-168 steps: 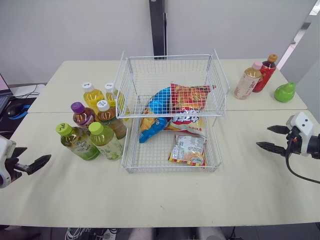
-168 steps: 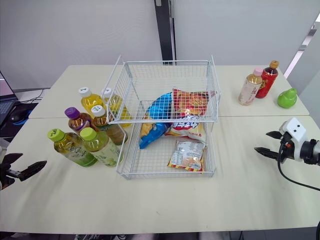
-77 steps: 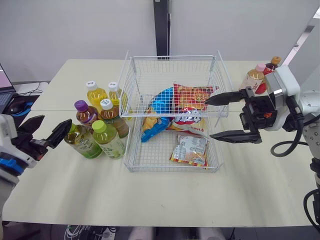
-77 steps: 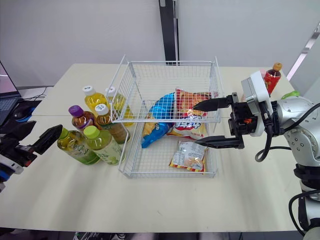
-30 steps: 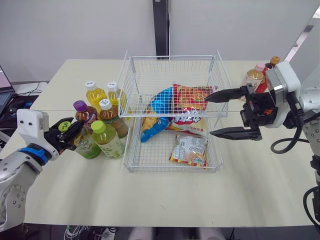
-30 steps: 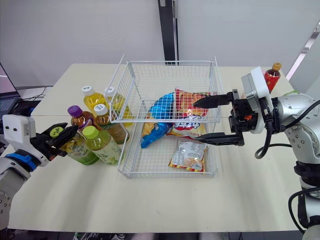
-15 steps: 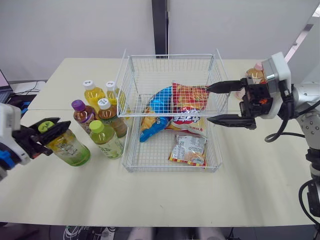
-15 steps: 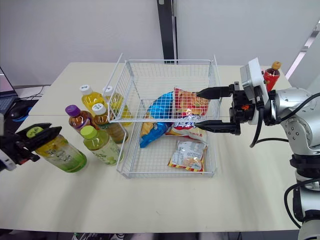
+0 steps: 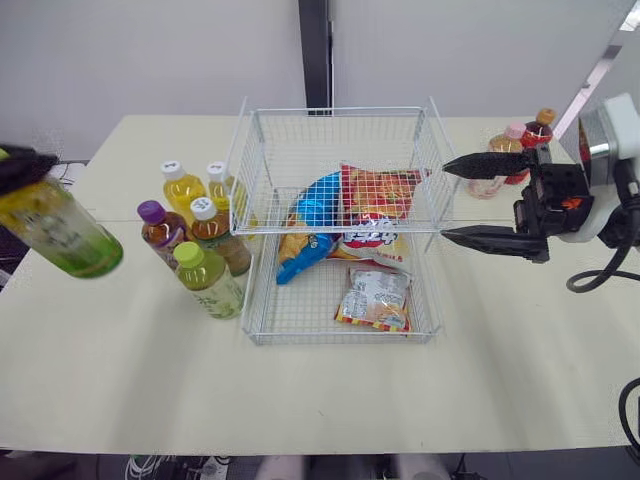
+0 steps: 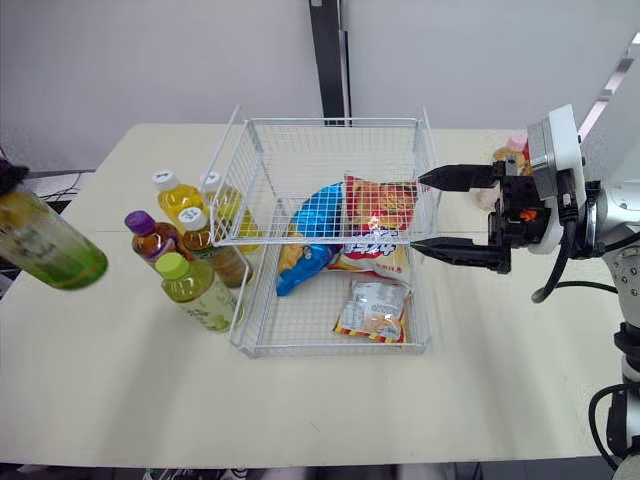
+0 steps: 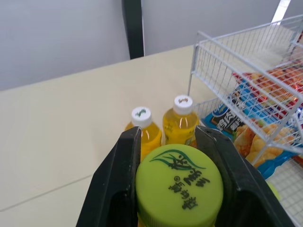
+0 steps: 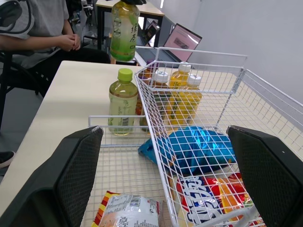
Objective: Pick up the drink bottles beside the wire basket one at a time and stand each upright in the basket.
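Green-tea bottle of clear plastic with a lime-green cap (image 9: 60, 235) hangs in the air at the left side of the cream table (image 9: 330, 400), tilted, well apart from the other bottles. The left gripper (image 11: 169, 142) has it by the neck, its two black fingers (image 11: 124, 184) closed tight against either side of the cap.

On the table, just left of the white two-tier wire basket (image 9: 340, 338), five bottles stand upright in a cluster. Nearest is a second lime-capped green-tea bottle (image 9: 210, 282). Behind it come a purple-capped dark bottle (image 9: 160, 230) and a white-capped brown-tea bottle (image 9: 215, 230), then two yellow drinks with white caps (image 9: 183, 188) (image 9: 222, 185).

The basket's lower tier holds a small clear snack packet (image 9: 375, 297), a blue bag (image 9: 315, 225) and a red bag (image 9: 380, 195).

The right gripper (image 9: 446, 200) hovers at the basket's right side, spread wide and empty.

Beyond it, at the far right, stand a pink-capped beige bottle (image 9: 507, 143) and an orange-capped red bottle (image 9: 533, 135).
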